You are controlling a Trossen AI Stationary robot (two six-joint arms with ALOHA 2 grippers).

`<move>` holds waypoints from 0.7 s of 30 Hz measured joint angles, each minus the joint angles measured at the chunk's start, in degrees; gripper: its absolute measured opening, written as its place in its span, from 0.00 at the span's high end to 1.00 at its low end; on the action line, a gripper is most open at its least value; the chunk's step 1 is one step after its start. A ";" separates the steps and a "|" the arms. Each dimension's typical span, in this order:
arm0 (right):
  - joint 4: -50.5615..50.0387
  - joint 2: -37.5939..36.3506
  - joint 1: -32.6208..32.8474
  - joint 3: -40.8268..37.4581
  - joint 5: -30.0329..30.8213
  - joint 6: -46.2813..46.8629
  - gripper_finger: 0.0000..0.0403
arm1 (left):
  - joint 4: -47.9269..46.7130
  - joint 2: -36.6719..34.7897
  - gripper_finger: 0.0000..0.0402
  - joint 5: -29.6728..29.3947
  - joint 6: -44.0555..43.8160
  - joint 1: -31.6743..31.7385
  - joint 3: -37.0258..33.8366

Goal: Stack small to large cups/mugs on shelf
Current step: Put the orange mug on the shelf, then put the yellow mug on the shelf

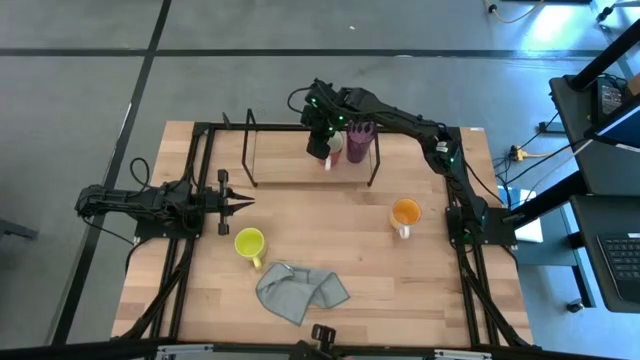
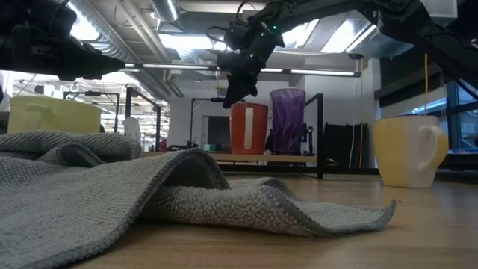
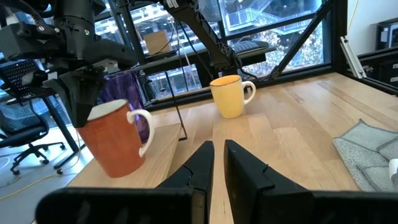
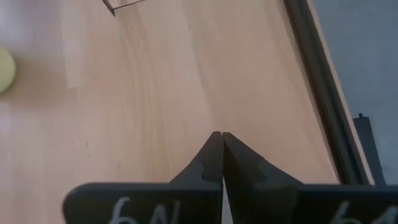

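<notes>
Right gripper point(image 2: 227, 99) hangs over the low black wire-frame shelf point(image 1: 300, 184) along the far edge of the wooden table point(image 1: 330, 230), its tip right at the rim of a reddish mug with a white inside and white handle point(image 2: 249, 127). Its two fingers are pressed together. Whether the tip actually touches the rim, or still has hold of the mug, I cannot tell.

The job looks about half done. That reddish mug stands on the shelf just beside a taller ribbed purple tumbler point(image 2: 287, 119), the pair towards the shelf's right end. Two vessels are still off it. A rounded orange mug point(image 1: 405, 213) sits near the right edge of the table, and a small yellow mug point(image 1: 249, 242) sits left of centre, near a crumpled grey cloth point(image 1: 300, 290) by the near edge. The left stretch of the shelf is bare, which I'd guess is meant for those two smaller ones.

Left gripper point(image 1: 240, 201) waits raised at the left edge of the table, fingers a narrow crack apart and holding nothing.
</notes>
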 joint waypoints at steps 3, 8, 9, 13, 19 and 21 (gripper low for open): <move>0.04 0.00 0.02 -0.04 -0.85 0.18 0.99 | 0.00 -0.02 0.92 -0.01 -0.01 -0.01 0.02; 2.01 0.17 0.31 -0.15 -4.91 0.23 0.98 | 0.00 0.00 0.92 0.00 -0.01 0.00 0.02; 2.87 0.17 0.53 -0.15 -5.23 0.28 0.97 | 0.00 0.00 0.92 0.00 0.00 -0.02 0.02; 6.12 0.15 1.22 1.17 -5.18 1.34 0.94 | 0.00 0.00 0.92 0.00 0.00 -0.02 0.02; 11.86 -2.02 1.95 4.84 -4.80 1.58 0.91 | 0.00 0.00 0.92 0.00 0.00 0.00 0.00; 10.96 -3.90 2.37 5.22 -2.22 1.56 0.89 | 0.02 0.00 0.92 -0.01 -0.01 -0.01 0.02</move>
